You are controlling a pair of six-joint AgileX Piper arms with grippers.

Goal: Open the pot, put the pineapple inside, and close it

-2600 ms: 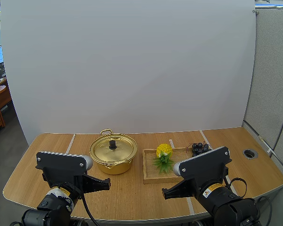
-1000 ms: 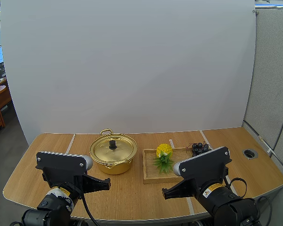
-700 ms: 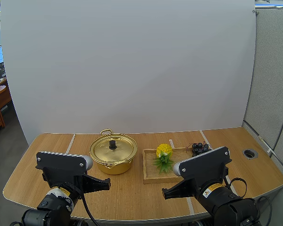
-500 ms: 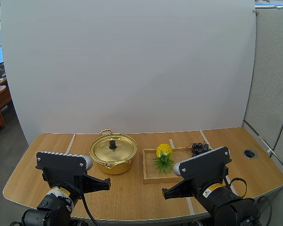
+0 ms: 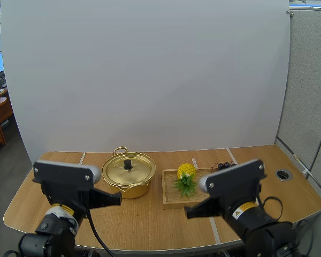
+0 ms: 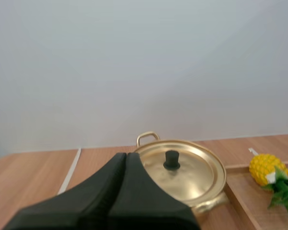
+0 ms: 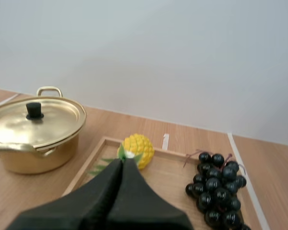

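The high view looks forward and down from behind; low wrist views face forward, sharing the pot (image 5: 121, 174) and pineapple (image 5: 185, 171).

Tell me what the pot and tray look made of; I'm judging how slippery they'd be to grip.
Pot: gold-coloured metal, polished, judging by its mirror-like sheen; its black knob is perhaps plastic. Tray: pale wood, matte, with visible grain, apparently unvarnished.
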